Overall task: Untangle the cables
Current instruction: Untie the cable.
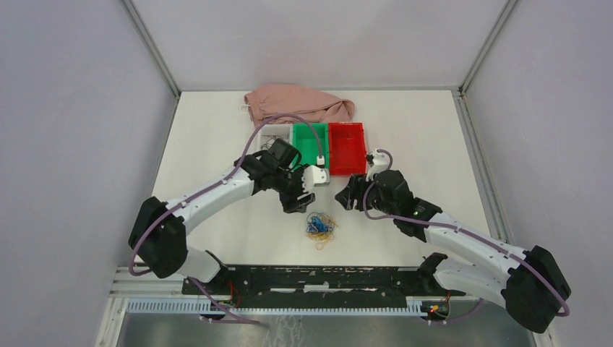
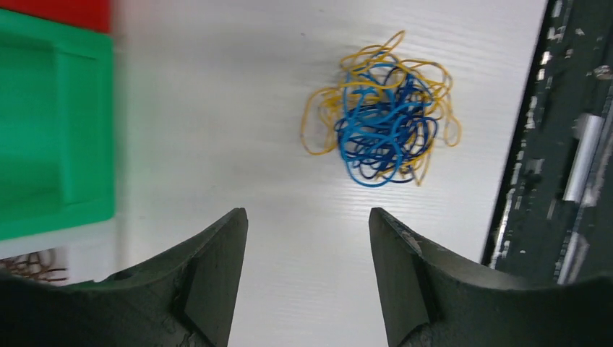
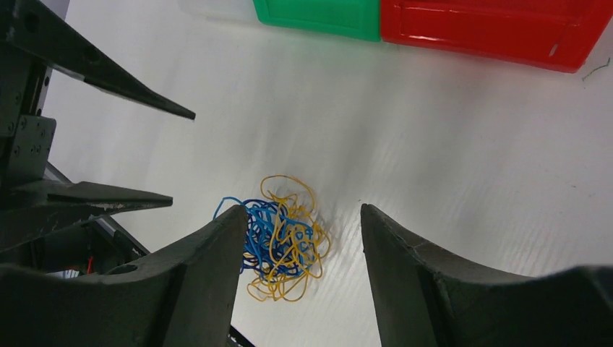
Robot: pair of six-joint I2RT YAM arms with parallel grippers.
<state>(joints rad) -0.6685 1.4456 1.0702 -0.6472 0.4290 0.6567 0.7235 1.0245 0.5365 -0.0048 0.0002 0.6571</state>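
Note:
The cables lie on the white table as one small tangle of blue and yellow-orange loops, near the front middle. In the left wrist view the cables sit ahead of my left gripper, which is open and holds nothing. In the right wrist view they lie just beyond and left of my right gripper, also open and not touching them. From above, the left gripper hangs up-left of the tangle and the right gripper up-right. Some dark brown wires lie apart, beside the green bin.
A green bin and a red bin stand side by side behind the grippers, with a pale tray of dark wires to their left. A pink cloth lies at the back. A black rail runs along the near edge.

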